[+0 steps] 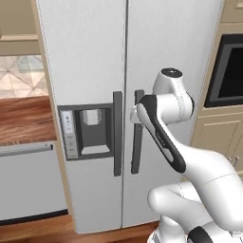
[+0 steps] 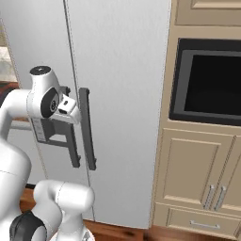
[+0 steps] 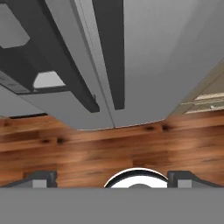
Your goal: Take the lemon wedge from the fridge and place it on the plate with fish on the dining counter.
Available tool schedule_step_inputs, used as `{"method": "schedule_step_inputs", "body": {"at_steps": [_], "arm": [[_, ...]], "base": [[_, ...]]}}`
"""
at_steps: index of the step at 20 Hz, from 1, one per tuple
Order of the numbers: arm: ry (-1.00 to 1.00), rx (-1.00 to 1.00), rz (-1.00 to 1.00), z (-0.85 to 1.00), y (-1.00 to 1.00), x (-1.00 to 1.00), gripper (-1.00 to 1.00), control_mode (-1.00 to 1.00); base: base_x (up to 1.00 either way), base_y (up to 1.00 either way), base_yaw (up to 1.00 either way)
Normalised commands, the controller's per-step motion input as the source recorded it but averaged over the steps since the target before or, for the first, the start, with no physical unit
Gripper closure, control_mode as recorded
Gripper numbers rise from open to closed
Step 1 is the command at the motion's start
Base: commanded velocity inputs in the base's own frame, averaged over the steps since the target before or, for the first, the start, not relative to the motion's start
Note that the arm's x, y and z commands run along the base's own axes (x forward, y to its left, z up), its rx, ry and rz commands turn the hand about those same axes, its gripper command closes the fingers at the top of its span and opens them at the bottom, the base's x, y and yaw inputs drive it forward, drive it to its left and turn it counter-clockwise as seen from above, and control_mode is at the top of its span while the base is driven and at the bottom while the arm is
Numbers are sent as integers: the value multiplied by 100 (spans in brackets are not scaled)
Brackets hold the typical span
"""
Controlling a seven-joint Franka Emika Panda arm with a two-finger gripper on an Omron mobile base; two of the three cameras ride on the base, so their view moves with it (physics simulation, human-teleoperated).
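Left base view takes in a kitchen wall with the fridge (image 1: 95, 71) standing tall in the middle, both doors shut. To its left a reddish-brown wood-grain counter (image 1: 23, 118) runs above a pale grey appliance front (image 1: 26, 182), with a patterned tile backsplash (image 1: 19, 76) behind. To the fridge's right, beige cabinets (image 2: 197, 169) hold a built-in oven (image 2: 214, 82) with a black window, and two small metal pulls sit on the lower doors. A wood-plank floor (image 3: 109, 153) runs beneath everything.

The fridge is light grey, side-by-side, with a thin seam between the doors. Two dark grey vertical handles (image 1: 117, 133) flank that seam, and the left door carries a dispenser recess (image 1: 90, 130) with a pale control strip beside it.

The white arm rises in front of the right-hand door, its hand pressed up near the right handle at about mid-height. In the hand view the camera looks down along the door fronts to the floor, and the gripper (image 3: 112, 179) shows as two dark tips (image 3: 41, 178) at the bottom corners, spread as wide as they go, with nothing between them and nothing touched.
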Motion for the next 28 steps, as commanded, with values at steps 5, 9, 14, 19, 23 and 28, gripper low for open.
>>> {"method": "schedule_step_inputs", "body": {"at_steps": [5,9,14,19,23,28], "arm": [[0,0,0,0,0,0,-100,100],[0,0,0,0,0,0,-100,100],[0,0,0,0,0,0,-100,100],[0,0,0,0,0,0,-100,100],[0,0,0,0,0,0,-100,100],[0,0,0,0,0,0,-100,100]], "base": [[-30,17,0],[-21,26,-3],[-41,26,-5],[-46,6,-9],[-40,3,-8],[-32,12,-5]]}}
